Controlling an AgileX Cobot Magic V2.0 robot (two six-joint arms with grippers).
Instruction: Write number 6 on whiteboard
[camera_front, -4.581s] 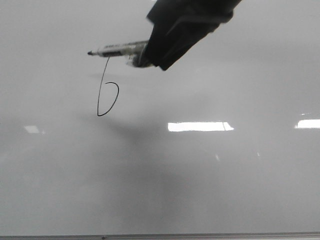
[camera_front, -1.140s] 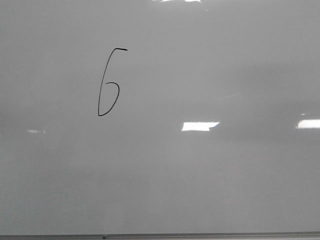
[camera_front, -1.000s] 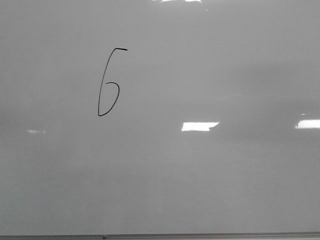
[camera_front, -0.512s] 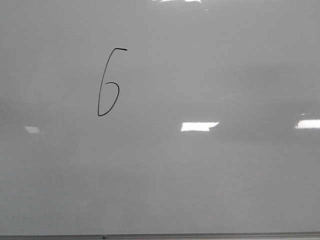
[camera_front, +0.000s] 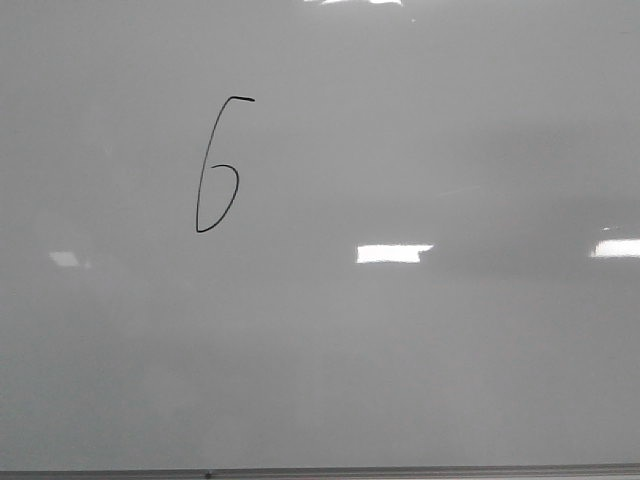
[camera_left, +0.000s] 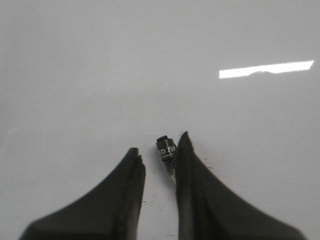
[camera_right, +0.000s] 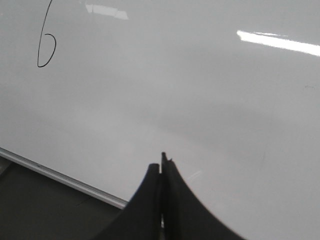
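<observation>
Thin black hand-drawn number 6 (camera_front: 217, 166) sits upper-left on glossy grey-white whiteboard (camera_front: 420, 360). Left gripper (camera_left: 157, 156) is empty, in front of what looks like a dark marker (camera_left: 166, 148). Right gripper (camera_right: 161, 167) pressed together, holding nothing.

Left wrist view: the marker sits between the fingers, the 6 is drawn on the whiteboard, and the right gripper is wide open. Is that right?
Not quite. In the right wrist view the right gripper is shut, its fingers pressed together with nothing between them. The marker isn't between the left gripper's fingers either, but beyond them. The number 6 is on the whiteboard.
</observation>
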